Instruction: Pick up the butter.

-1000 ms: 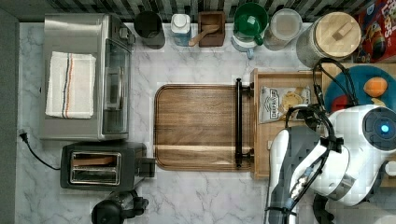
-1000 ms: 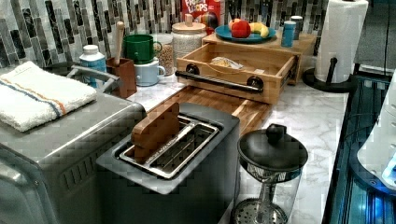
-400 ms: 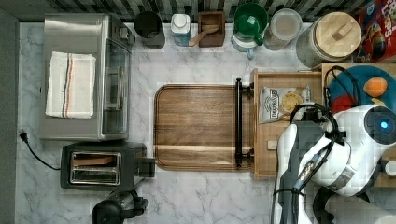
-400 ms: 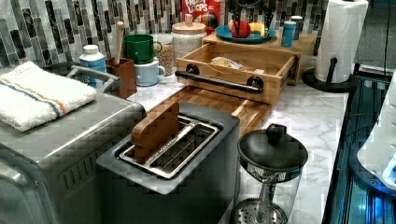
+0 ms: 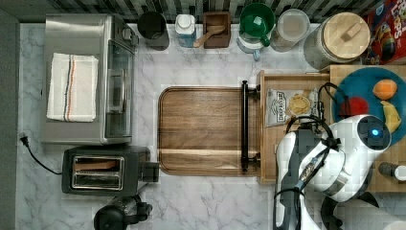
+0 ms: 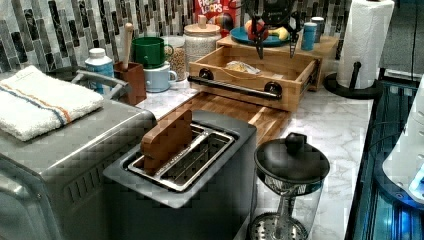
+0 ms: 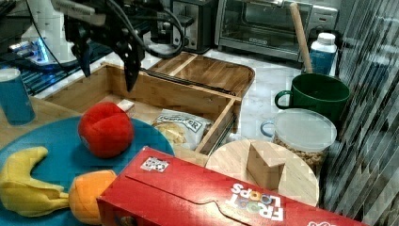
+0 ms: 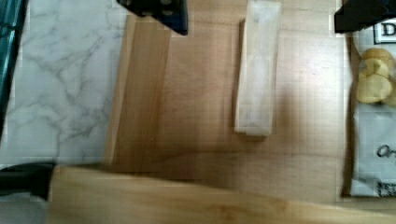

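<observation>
Wrist view shows the butter [image 8: 258, 70] lying flat on the floor of the wooden tray [image 8: 140, 93], near the chip bag [image 8: 373, 116] but apart from it. The tool [image 7: 106, 61] hangs above the tray with its fingers [image 7: 130, 66] spread wide, nothing between them. From the right view, the fingertips sit above the tray wall. I'd judge the step in hand is the descent. To do it well, the tool should centre over the stick, straddle its narrow sides, drop straight down clear of the bag and wall, then close gently, since butter may squash or slip.
</observation>
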Action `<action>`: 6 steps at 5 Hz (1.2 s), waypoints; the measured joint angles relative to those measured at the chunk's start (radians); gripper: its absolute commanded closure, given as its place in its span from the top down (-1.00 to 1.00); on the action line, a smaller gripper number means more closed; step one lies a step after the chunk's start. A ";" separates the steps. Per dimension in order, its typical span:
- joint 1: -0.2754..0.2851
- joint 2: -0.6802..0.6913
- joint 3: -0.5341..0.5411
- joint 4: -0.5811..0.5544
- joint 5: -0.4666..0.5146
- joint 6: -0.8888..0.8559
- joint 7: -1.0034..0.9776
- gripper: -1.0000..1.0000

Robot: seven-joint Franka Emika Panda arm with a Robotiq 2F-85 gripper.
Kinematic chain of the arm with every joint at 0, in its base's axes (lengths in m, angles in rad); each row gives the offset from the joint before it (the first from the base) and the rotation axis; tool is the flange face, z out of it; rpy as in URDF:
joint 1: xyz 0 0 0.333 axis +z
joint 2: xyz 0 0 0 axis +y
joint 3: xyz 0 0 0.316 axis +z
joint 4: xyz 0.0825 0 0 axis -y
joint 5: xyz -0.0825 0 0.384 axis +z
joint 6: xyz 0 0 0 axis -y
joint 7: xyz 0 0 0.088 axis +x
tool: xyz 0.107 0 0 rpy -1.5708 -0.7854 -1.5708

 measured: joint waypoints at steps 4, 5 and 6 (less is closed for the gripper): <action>-0.014 0.113 -0.001 -0.088 0.107 0.276 -0.038 -1.00; -0.021 0.113 -0.002 -0.105 0.106 0.320 -0.039 -1.00; -0.026 0.109 0.002 -0.115 0.106 0.314 -0.039 -1.00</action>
